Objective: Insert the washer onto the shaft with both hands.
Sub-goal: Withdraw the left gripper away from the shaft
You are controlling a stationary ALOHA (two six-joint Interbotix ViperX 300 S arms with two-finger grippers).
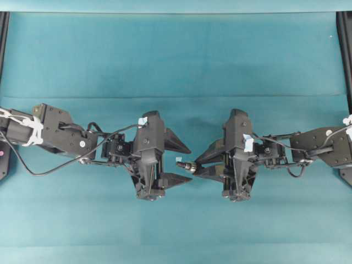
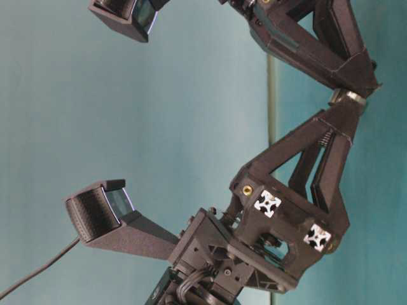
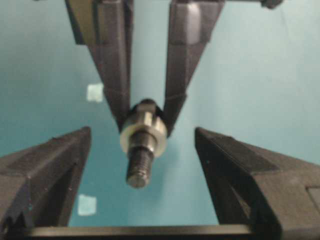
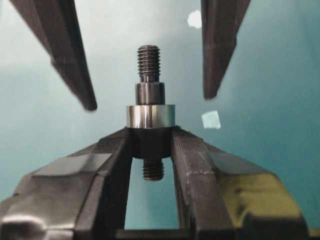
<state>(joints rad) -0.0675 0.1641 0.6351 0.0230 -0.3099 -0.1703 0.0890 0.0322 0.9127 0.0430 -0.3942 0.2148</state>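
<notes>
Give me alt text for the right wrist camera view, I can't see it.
The right end effector grips a dark threaded shaft upright between its black fingers, with the silvery washer seated on it just above them. The left end effector's two pointed fingers stand open on either side of the shaft tip, over a teal cloth.

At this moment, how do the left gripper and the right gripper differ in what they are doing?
The left gripper stands wide open and holds nothing; the right gripper is shut on the shaft. The left gripper's fingers flank the shaft's threaded end without touching it, while the right gripper's fingers pinch the shaft just behind the washer seated on it. Both are black, pointed, and face each other above the teal table.
</notes>
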